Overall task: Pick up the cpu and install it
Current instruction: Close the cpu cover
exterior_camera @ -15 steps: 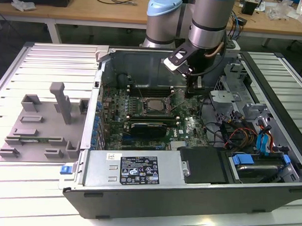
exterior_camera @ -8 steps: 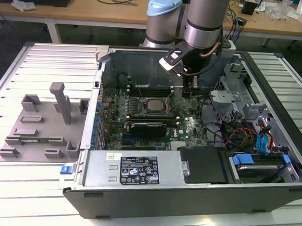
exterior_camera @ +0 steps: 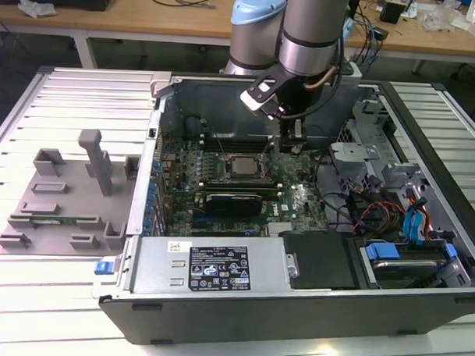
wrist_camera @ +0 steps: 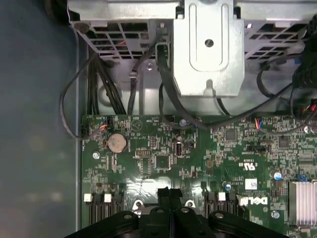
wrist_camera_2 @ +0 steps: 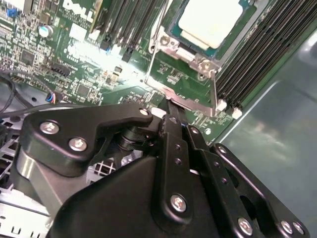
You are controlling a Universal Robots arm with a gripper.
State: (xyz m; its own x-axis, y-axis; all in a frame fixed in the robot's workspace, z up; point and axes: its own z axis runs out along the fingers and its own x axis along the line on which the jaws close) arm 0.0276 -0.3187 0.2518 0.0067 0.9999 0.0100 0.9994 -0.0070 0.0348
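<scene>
**A:** Exterior view first: where is the cpu?

**B:** It sits in the socket on the motherboard, inside the open computer case on the worktop. The arm reaches down into the case. The jaws are low over the board, just to the exterior view's right of the cpu. A grey fixture tray lies on the worktop at the exterior view's left, well apart.

**A:** And the second wrist view?

**B:** The cpu lies flat in its socket, pale top plate up. The jaws are closed together with nothing between them. Their tips are at the edge of the metal socket frame, apart from the chip; I cannot tell whether they touch the frame. Memory slots run beside the socket.

**A:** First wrist view?

**B:** The jaws are pressed together and empty above the motherboard. A coin battery sits on the board. Black cables and a metal bracket lie beyond it.
</scene>
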